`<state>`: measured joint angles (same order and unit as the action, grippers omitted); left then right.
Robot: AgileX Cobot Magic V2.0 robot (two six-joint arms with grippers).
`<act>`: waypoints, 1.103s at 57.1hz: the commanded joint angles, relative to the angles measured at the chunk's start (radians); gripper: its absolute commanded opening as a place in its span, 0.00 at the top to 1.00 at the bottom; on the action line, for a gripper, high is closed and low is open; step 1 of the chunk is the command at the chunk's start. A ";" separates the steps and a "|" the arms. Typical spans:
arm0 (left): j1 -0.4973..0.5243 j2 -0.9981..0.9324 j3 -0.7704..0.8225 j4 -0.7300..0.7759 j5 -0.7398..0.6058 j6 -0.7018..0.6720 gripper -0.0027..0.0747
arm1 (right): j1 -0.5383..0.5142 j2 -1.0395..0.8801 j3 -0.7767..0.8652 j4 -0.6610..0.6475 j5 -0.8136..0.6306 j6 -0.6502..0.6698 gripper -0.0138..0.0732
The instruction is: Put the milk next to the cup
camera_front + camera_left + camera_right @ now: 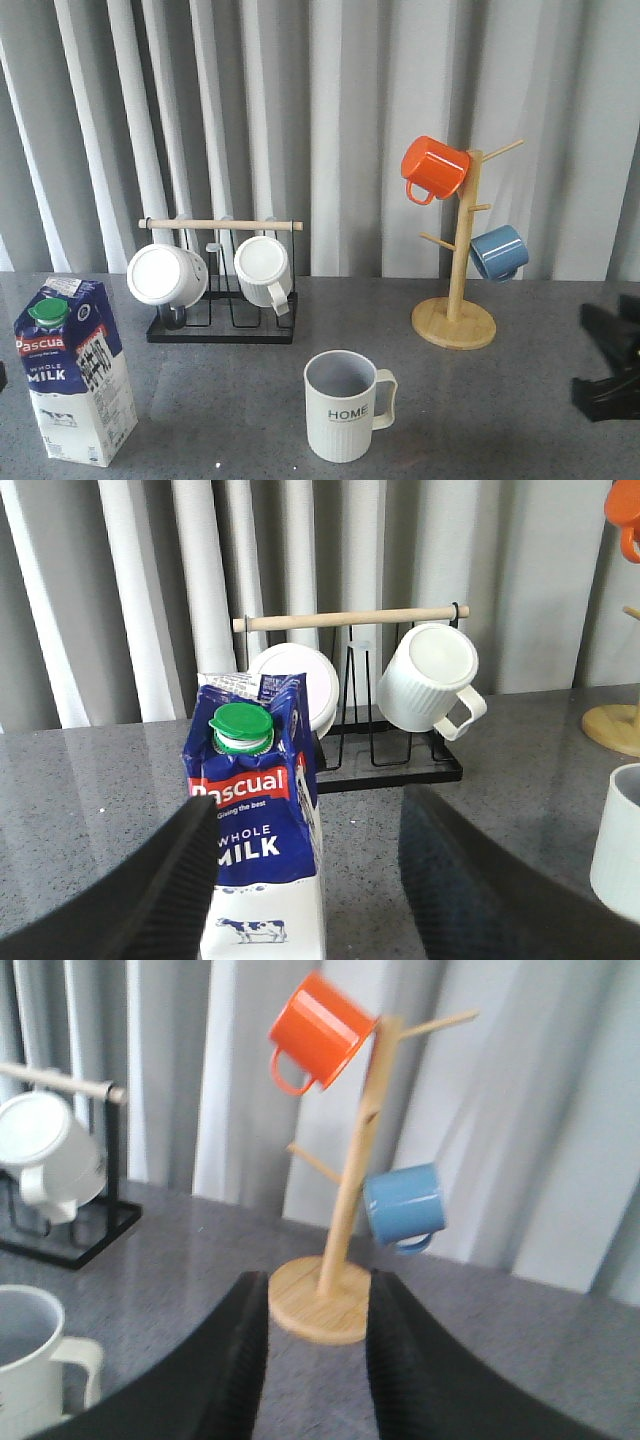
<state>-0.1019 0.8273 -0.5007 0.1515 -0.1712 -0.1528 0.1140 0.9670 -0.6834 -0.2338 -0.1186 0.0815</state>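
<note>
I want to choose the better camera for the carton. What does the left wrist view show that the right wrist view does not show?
Only the left wrist view shows the milk, between the open left gripper fingers. Only the right wrist view shows the blue mug and the open right gripper. Both show the HOME cup, the black rack, the orange mug and the wooden tree.

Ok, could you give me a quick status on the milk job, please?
Both grippers open, holding nothing. Milk upright at table's left, apart from cup. Table between them bare.
</note>
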 commanded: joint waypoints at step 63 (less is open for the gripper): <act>0.002 -0.003 -0.035 -0.008 -0.073 -0.009 0.45 | -0.058 -0.213 -0.024 -0.044 0.144 0.010 0.85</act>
<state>-0.1019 0.8273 -0.5007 0.1515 -0.1712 -0.1528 0.0615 0.7577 -0.6803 -0.2709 0.0927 0.0936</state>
